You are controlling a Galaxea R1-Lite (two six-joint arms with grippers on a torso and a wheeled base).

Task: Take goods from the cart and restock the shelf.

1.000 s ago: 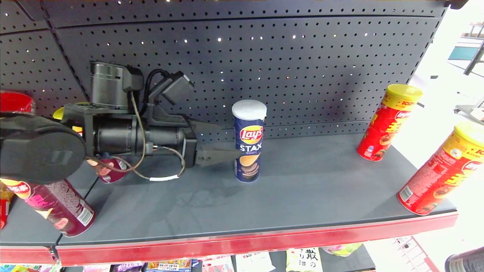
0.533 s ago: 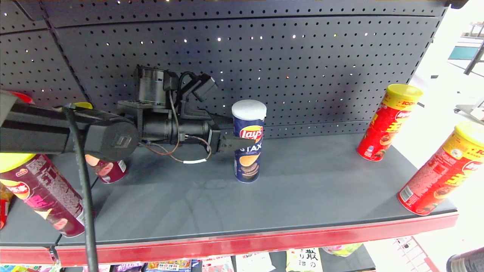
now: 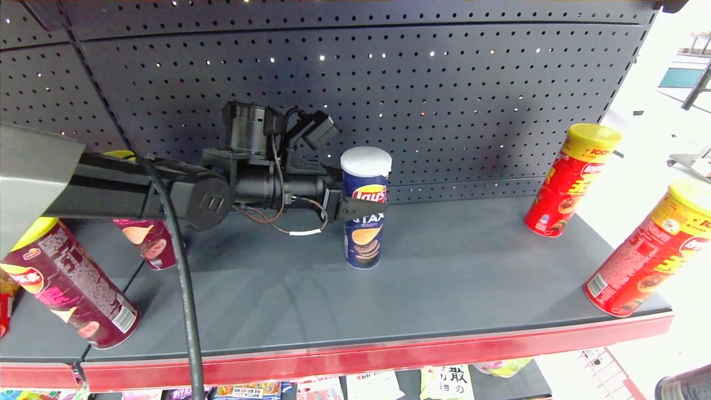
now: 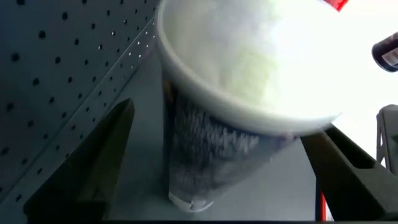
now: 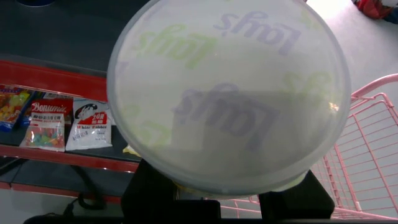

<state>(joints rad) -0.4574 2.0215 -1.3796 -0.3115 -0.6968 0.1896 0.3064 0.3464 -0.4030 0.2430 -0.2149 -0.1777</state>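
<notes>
My left claw [image 3: 366, 206] is open and straddles the blue can [image 3: 365, 222] just under its lid, gripping nothing, with the arm coming in from 9 o'clock. The can stands upright mid-shelf [image 3: 444, 278], close to the pegboard [image 3: 444, 111] at its 12 o'clock.

My worry is a lopsided close. The can is tall and narrow, and the claw sits high on it. In the left wrist view one finger [image 4: 106, 155] stands well clear of the can while the other [image 4: 348, 168] is almost at the lid's edge. That nearer finger would likely touch first and tip the can or shove it sideways. If the can fell toward 3 o'clock, it could roll to the red cans [image 3: 572, 180].

The head view gives me the whole row, including the maroon cans [image 3: 72, 300] at 8 o'clock, but the can hides the far finger. The left wrist view shows both gaps.

The right wrist view adds my right claw [image 5: 224, 202], apparently clamped on a second can [image 5: 227, 93]. The pink cart [image 5: 373, 155] lies beyond it.
</notes>
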